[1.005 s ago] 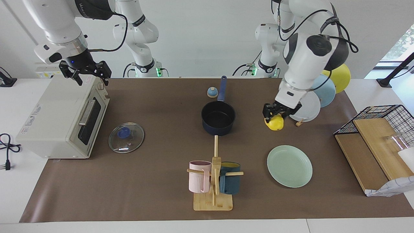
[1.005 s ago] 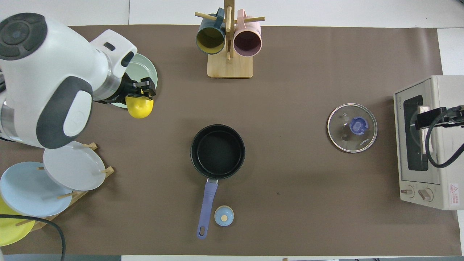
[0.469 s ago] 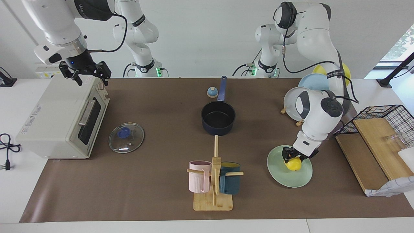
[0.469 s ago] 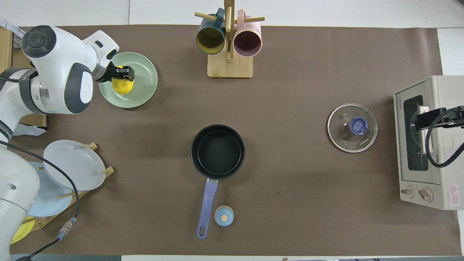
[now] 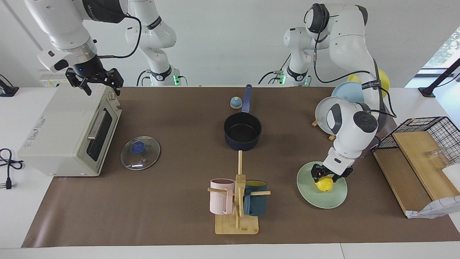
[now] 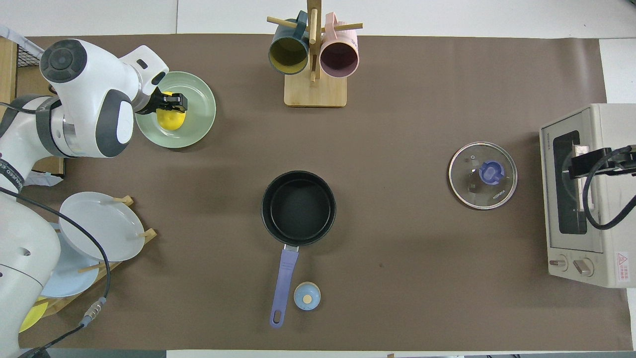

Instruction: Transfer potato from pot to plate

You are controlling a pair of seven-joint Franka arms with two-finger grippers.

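Facing view: high camera across the surface [image 5: 179, 216], looking toward both robot bases. Overhead view: camera above the robots' end, looking steeply down and forward. Both stand well back and share the brown-covered surface, seen half a turn apart.

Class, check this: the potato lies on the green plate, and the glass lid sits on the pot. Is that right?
Not quite. The potato is on the green plate, but the glass lid lies on the table beside the toaster oven, not on the open pot, as the facing view shows.

Your yellow potato [image 5: 324, 184] rests on the mint plate [image 5: 334, 199]; the navy pot [image 5: 242, 131] (nearer the robots than the plate) stands empty.
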